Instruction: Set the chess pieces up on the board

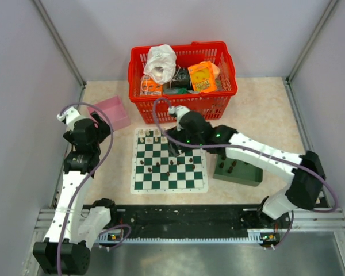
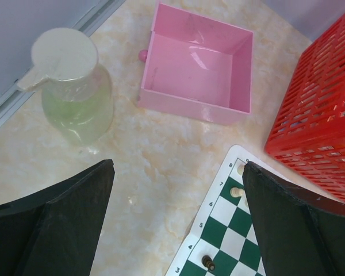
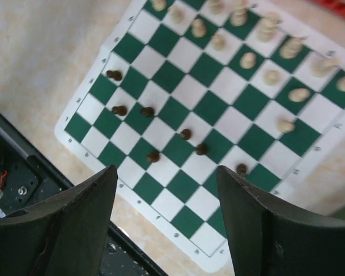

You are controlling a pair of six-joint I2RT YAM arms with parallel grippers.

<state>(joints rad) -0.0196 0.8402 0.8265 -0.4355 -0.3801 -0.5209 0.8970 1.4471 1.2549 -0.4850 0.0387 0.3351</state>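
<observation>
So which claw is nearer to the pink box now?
Left. The left claw hovers open just short of the pink box, which lies ahead of it. The right claw is over the board, farther from the box.

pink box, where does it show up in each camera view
Top external: pink box at the left, just beyond the chessboard's far left corner.
Left wrist: upper middle, above the chessboard's corner.
Right wrist: not in it.
Shared landmark: the chessboard, seen in all three views.
</observation>
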